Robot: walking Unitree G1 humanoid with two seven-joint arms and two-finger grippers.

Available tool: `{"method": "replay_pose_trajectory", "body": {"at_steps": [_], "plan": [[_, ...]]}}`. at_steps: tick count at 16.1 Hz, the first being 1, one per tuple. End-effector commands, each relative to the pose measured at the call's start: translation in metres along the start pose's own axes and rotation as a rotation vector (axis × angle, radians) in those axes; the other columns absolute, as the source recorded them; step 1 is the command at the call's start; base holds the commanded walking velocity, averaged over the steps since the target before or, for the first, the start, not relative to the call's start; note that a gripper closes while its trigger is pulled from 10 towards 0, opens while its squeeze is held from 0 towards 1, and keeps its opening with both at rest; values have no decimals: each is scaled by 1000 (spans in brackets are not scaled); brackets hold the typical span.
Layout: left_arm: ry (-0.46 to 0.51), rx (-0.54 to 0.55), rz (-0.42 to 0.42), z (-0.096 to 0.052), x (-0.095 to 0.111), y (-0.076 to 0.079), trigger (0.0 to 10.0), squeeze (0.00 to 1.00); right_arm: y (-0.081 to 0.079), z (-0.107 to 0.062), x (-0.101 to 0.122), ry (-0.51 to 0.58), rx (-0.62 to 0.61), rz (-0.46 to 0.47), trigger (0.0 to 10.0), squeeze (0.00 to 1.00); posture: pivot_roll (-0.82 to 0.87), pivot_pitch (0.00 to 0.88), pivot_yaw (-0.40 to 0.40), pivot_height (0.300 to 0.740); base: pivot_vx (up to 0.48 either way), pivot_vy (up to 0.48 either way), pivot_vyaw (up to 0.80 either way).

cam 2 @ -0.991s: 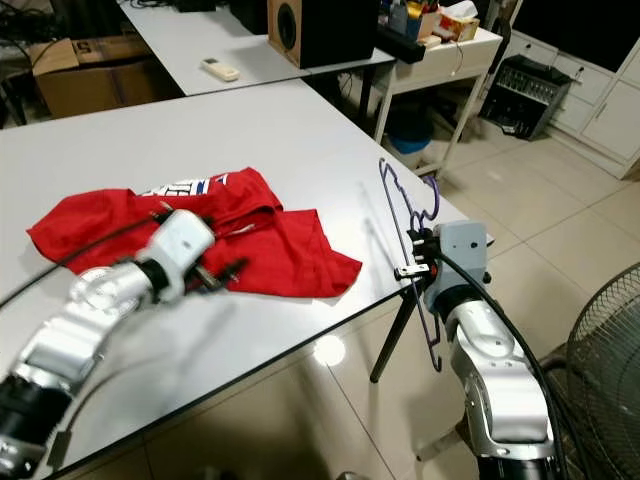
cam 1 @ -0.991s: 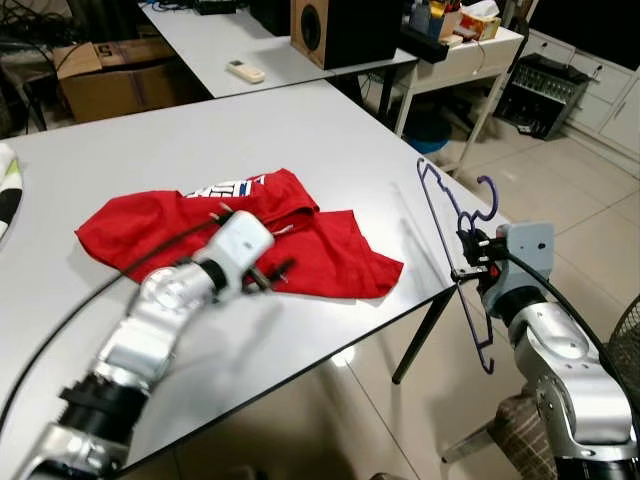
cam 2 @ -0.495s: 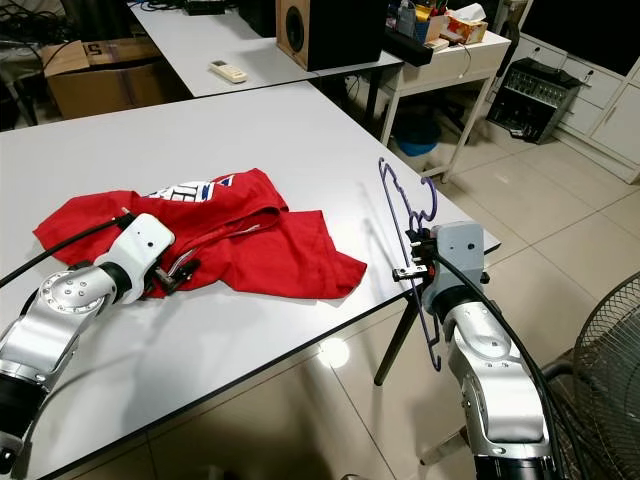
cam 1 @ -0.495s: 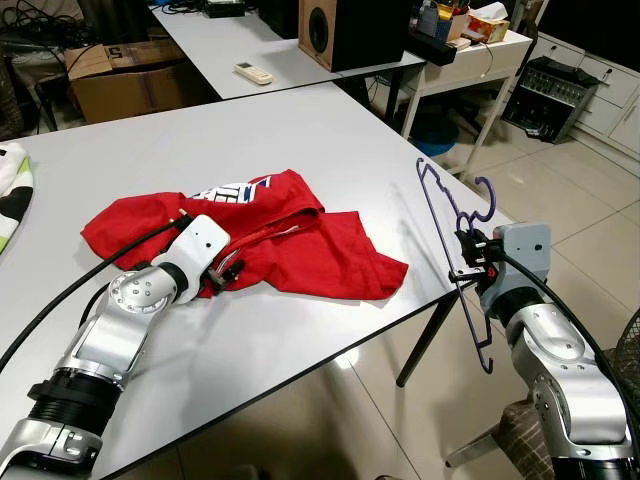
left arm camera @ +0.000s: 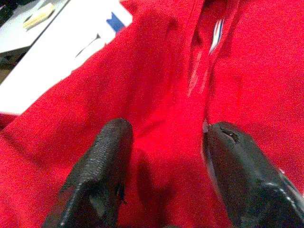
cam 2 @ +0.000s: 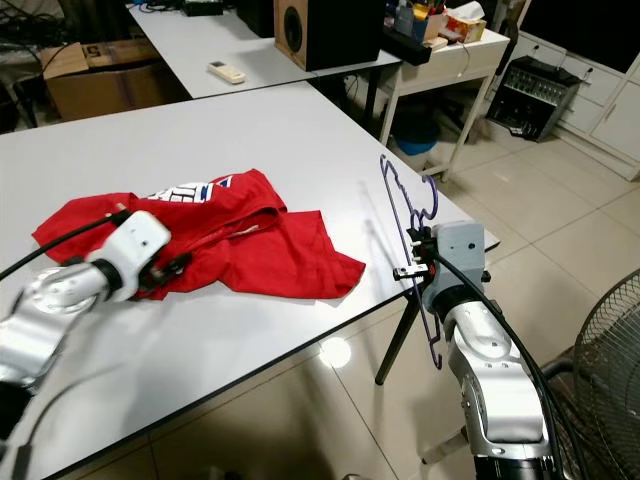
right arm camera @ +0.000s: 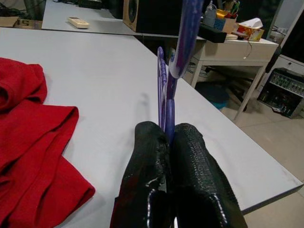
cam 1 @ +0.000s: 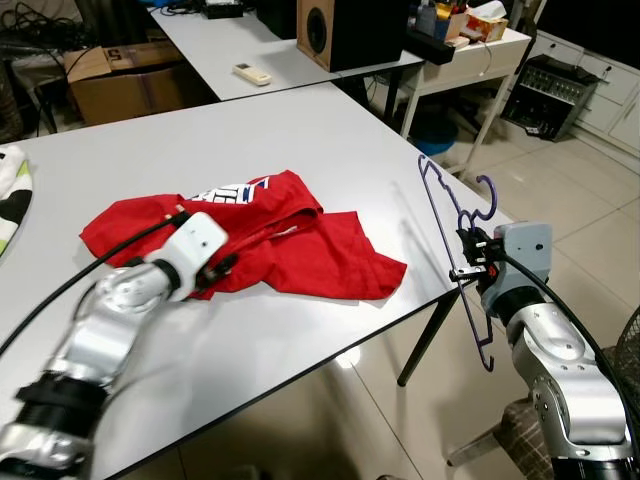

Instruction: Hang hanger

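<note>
A red shirt [cam 1: 300,240] lies crumpled on the pale grey table [cam 1: 300,130]. My left gripper [left arm camera: 164,156] is low over the shirt's left half, open, its black fingers [left arm camera: 102,161] apart with red cloth between and beneath them. In the eye views that gripper [cam 1: 224,266] sits at the shirt's near edge. My right gripper [cam 1: 468,250] hangs just off the table's right edge, shut on a purple hanger [cam 1: 440,195] held upright with its hook on top. The right wrist view has the hanger's wire [right arm camera: 166,90] pinched between the closed fingers [right arm camera: 147,156].
A second table behind carries a remote [cam 1: 245,71] and a black speaker [cam 1: 345,30]. A cardboard box [cam 1: 120,75] stands at the back left, a cluttered white side table [cam 1: 470,45] at the back right. A fan [cam 2: 610,350] is on the floor at the right.
My left gripper has drawn back leftward over the shirt, and the arm is blurred from motion. The right arm and hanger have stayed put.
</note>
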State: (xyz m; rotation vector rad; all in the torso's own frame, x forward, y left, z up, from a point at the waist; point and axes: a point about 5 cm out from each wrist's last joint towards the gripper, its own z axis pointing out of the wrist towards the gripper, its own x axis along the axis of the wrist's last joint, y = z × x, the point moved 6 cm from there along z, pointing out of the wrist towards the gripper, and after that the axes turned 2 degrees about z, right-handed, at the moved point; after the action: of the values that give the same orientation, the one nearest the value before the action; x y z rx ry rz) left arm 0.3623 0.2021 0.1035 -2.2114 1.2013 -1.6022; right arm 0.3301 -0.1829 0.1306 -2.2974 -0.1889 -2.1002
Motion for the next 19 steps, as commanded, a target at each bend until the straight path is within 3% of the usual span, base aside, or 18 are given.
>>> {"method": "replay_pose_trajectory", "body": {"at_steps": [1,4,11,19], "plan": [[6,-17,35,-1,2,3,39,0,2,0,4,18,-9,-3,10000,0,-80,0,0,740,0,0,0],[-19,-35,95,-2,-3,6,0,0,0,1,4,20,-5,1,10000,0,-72,0,-1,740,0,0,0],[-37,-38,123,0,-8,9,0,0,0,2,5,25,-5,0,10000,0,-76,0,0,740,0,0,0],[-42,33,89,2,-10,-4,0,0,1,-1,8,32,31,-20,10000,0,-84,0,6,740,0,0,0]]}}
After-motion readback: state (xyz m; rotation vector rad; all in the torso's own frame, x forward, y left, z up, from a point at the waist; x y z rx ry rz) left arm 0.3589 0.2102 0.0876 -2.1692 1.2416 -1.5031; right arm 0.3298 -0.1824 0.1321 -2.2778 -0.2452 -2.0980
